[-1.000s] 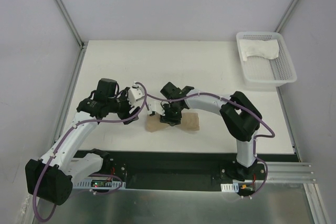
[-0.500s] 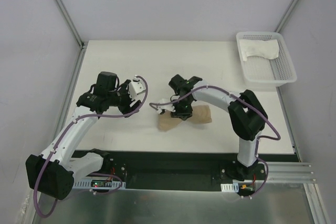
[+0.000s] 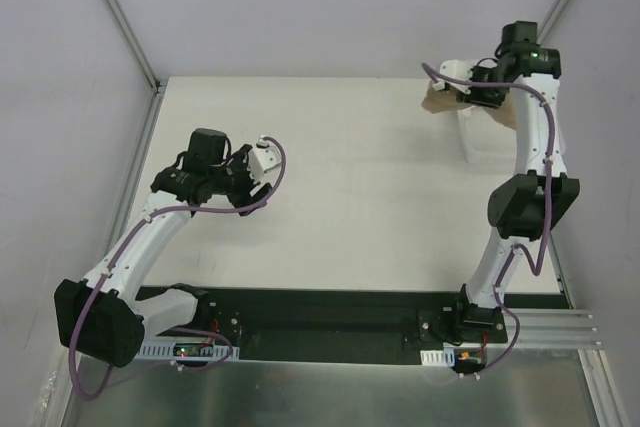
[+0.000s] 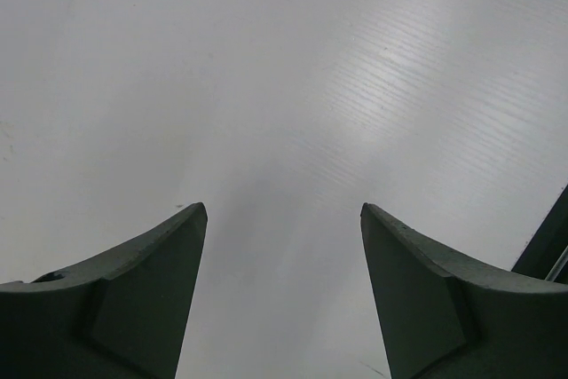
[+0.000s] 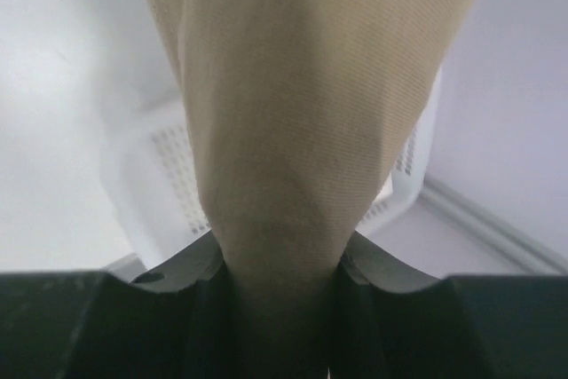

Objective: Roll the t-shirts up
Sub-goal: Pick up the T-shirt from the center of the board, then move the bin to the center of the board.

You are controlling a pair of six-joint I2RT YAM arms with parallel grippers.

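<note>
The tan t-shirt (image 3: 436,100) is a rolled bundle held in the air at the far right of the table, by the left rim of the white mesh basket (image 3: 474,145). My right gripper (image 3: 462,95) is shut on it. In the right wrist view the tan cloth (image 5: 302,113) fills the gap between the jaws of the right gripper (image 5: 280,259) and hangs over the basket wall (image 5: 169,175). My left gripper (image 3: 252,179) hovers over the left middle of the table. In the left wrist view it (image 4: 280,210) stands open with only bare table between its fingers.
The raised right arm (image 3: 530,137) covers most of the basket in the top view. Grey walls with metal rails (image 3: 120,17) close in the white table (image 3: 350,177) at the back and sides. A black base strip (image 3: 330,317) runs along the near edge.
My right gripper closed on the rolled tan t-shirt at the near middle of the table and carried it up and far right to the basket. The left arm barely moved.
</note>
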